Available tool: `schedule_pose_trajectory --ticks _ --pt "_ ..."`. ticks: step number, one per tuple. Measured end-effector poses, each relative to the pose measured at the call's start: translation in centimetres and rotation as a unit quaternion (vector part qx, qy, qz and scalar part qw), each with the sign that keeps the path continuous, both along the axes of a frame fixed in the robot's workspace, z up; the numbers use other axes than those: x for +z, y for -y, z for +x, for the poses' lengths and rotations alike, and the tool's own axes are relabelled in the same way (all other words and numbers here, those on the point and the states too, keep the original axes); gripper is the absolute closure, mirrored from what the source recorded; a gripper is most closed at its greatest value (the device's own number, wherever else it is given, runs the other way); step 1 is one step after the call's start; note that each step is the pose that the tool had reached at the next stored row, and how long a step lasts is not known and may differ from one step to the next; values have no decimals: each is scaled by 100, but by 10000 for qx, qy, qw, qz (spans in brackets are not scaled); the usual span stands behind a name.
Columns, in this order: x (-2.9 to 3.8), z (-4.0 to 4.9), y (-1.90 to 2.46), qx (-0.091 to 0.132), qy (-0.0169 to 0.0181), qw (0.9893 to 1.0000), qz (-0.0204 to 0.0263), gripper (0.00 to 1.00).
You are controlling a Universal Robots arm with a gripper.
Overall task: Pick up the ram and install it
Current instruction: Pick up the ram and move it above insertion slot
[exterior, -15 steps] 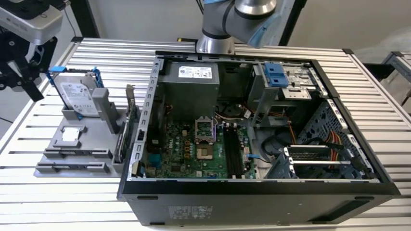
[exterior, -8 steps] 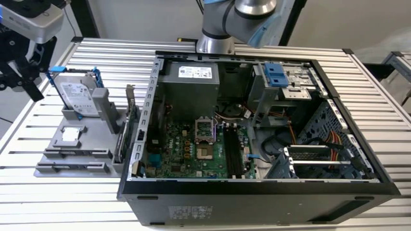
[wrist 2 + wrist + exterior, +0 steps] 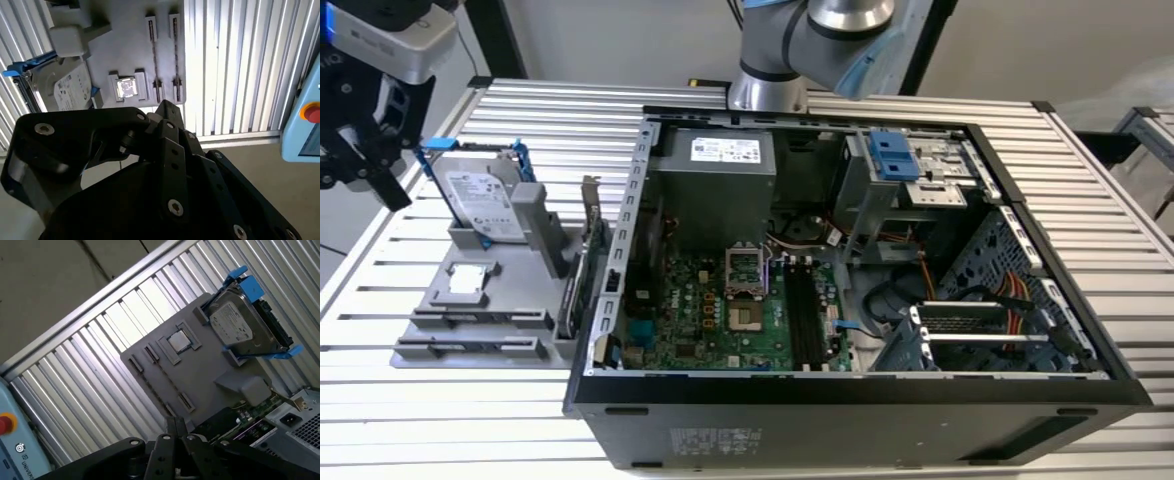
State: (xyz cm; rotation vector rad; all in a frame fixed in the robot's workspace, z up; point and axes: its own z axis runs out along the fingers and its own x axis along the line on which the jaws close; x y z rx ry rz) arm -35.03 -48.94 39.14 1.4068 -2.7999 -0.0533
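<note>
Black metal gripper (image 3: 165,106) hangs at the upper left of the exterior view, above the flat grey plastic tray (image 3: 520,296), its fingers pressed together. The thin dark ram stick (image 3: 154,55) seems to stand edge-on in a long tray slot, though I cannot tell for sure. The slot is at the other end of the tray from the silver hard drive with blue rails (image 3: 480,195).

You see the ram (image 3: 154,57) edge-on in the second wrist view: a thin, dark, straight strip; it stands on its long edge in a slotted holder of the grey tray (image 3: 120,50), seated between two end clips; a twin strip (image 3: 175,57) runs parallel just beside it.
</note>
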Motion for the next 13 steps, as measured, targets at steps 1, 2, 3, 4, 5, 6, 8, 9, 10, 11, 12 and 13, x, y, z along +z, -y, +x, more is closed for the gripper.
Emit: schedule_pose_trajectory --ticks 1,2,3,4,5,6,8,9,10,11,12,13 --pt "0 0 0 51 0 10000 0 100" --pt "0 0 0 97 0 10000 0 100" --pt "0 0 0 142 0 9999 0 100" --pt "0 0 0 188 0 9998 0 100" --pt "0 0 0 233 0 9997 0 100" --pt "0 0 0 280 0 9996 0 100" --pt "0 0 0 374 0 9993 0 100" --pt "0 0 0 421 0 9991 0 100" --pt "0 0 0 469 0 9989 0 100" --pt "0 0 0 517 0 9987 0 100" --pt "0 0 0 562 0 9984 0 100" --pt "0 0 0 611 0 9981 0 100"
